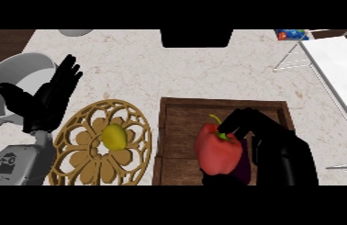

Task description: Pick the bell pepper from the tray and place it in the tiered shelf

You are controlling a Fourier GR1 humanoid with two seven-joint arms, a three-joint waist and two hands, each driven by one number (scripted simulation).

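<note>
Trivet (pixel 102 143) left of tray (pixel 177 127)

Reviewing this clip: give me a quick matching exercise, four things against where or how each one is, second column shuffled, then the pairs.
Things:
1. bell pepper
2. lemon
3. left hand
4. tiered shelf

States:
A. open, fingers up, near the left edge
B. at the counter's far right
C. on the round wooden trivet
D. over the tray, with the right hand curled round it

Pairs: 1-D, 2-C, 3-A, 4-B
</note>
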